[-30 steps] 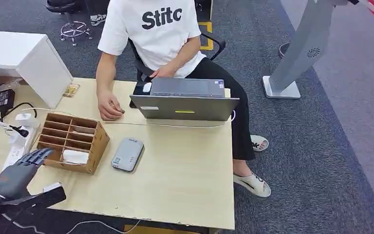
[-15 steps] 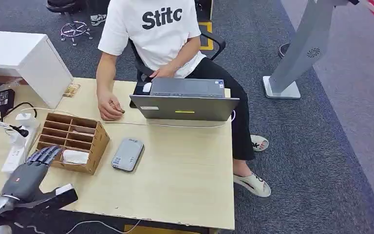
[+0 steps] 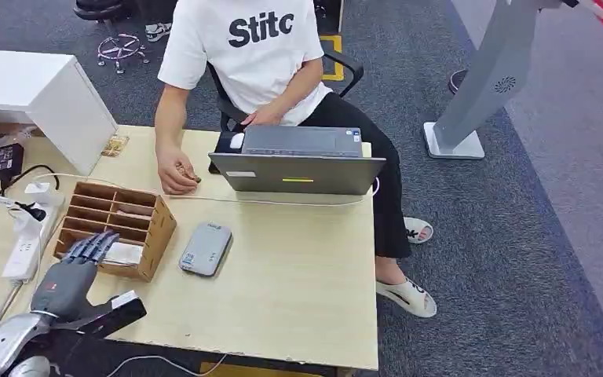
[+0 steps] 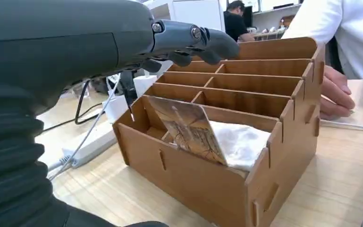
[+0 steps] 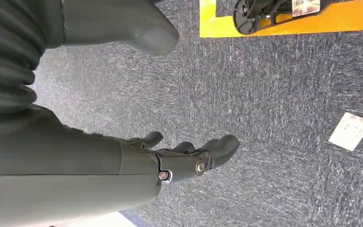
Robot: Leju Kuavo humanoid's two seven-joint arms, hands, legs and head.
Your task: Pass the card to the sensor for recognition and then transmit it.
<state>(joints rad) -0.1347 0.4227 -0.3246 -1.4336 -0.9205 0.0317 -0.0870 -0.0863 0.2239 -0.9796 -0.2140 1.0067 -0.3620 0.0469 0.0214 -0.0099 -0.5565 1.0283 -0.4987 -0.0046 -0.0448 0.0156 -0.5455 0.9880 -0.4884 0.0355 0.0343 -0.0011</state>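
The left hand [image 3: 69,276] hovers over the near end of the wooden organizer box [image 3: 151,228], fingers spread and holding nothing. The card [image 4: 189,128] leans tilted in the box's nearest compartment, against a white cloth [image 4: 242,142]. The sensor [image 3: 206,248] (a flat grey reader) lies just beside the box. The right hand [image 5: 184,158] hangs over carpet, fingers apart, empty.

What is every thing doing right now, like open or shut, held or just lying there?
left hand: open, over the wooden organizer.
right hand: holding nothing, hanging above carpet.
card: leaning tilted in the front slot, unheld.
wooden organizer: upright on the table.
laptop: open.
grey sensor: lying flat.
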